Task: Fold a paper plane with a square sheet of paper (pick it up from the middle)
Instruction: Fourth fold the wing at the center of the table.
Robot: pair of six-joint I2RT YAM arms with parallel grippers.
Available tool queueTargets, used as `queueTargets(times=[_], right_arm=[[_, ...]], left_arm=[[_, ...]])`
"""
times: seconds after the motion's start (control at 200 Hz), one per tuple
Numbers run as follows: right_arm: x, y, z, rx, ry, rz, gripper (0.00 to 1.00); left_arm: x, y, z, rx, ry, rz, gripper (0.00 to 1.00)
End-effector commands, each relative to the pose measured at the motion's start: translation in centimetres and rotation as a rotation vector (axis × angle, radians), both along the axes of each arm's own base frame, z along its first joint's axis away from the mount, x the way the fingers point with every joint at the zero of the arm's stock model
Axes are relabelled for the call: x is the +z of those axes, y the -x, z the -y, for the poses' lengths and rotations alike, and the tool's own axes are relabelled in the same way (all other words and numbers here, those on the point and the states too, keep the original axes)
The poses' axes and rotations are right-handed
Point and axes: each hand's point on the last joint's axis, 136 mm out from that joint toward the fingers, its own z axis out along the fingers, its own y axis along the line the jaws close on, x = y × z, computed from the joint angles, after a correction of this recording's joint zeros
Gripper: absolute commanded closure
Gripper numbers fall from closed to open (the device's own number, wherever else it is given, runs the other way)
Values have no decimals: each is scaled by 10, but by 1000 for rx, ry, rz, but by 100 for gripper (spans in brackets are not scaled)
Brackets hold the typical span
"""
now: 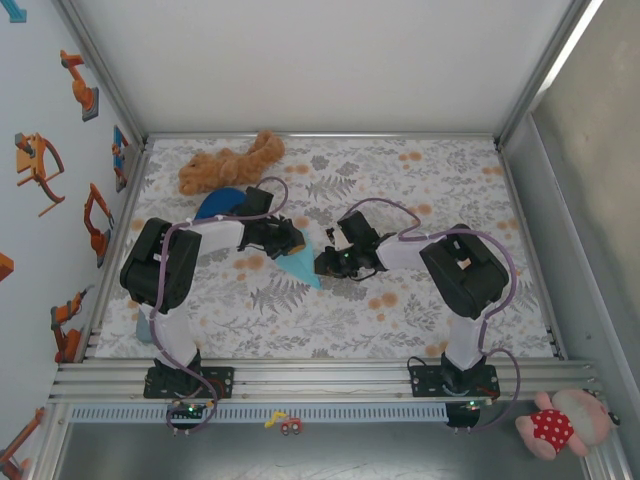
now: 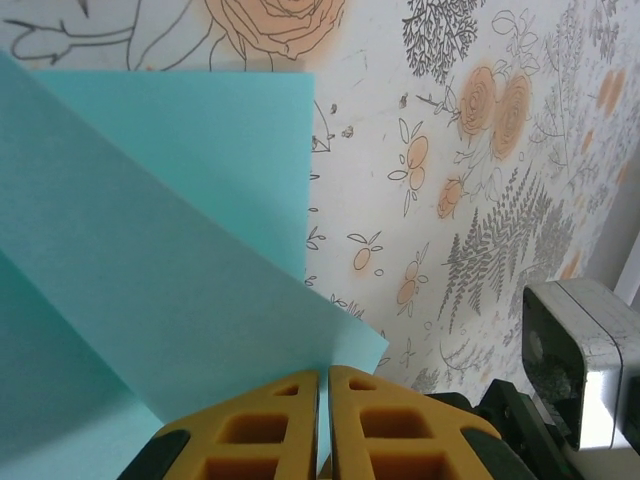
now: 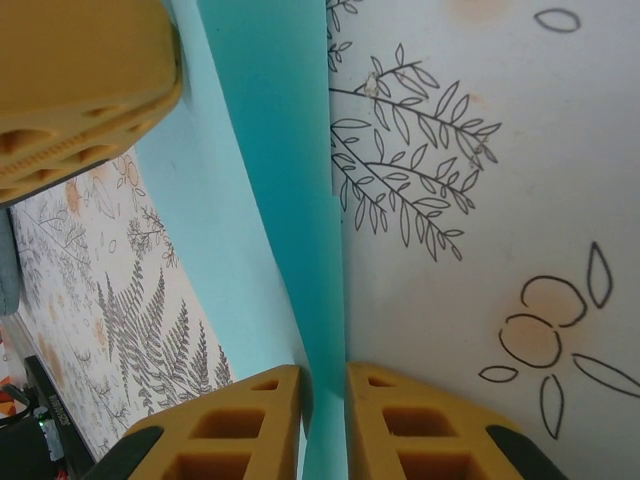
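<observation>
The light cyan sheet of paper (image 1: pixel 300 266) is folded into a pointed wedge over the middle of the floral table, tip toward the near edge. My left gripper (image 1: pixel 290 243) holds its upper left side and my right gripper (image 1: pixel 325 262) is part open around its right edge. In the left wrist view, overlapping layers of the paper (image 2: pixel 150 250) run into the left gripper (image 2: pixel 328 378), whose orange jaws are shut on it. The right wrist view has a paper (image 3: pixel 270 150) fold between the right gripper's part-open fingers, with a left fingertip (image 3: pixel 80 70) at the top left.
A dark blue dome (image 1: pixel 218 203) lies just behind the left arm, and a brown plush toy (image 1: pixel 228 165) beyond it at the back left. The floral tablecloth (image 1: pixel 420 300) is bounded by metal rails. A pink plush (image 1: pixel 560 425) sits off the table, front right.
</observation>
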Motion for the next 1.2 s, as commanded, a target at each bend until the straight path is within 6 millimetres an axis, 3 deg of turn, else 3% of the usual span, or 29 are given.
queueTargets(times=[0.0,0.866,1.192], right_arm=[[-15,1,5,6,51,-22,81],[-31,6,16,5,142,-60,80],[-38,8,20,2,180,-89,81]], left_arm=[[-8,4,-8,16,-39,-28,87],[-31,9,-21,51,-126,-91,89],[-22,6,-22,57,-128,-59,89]])
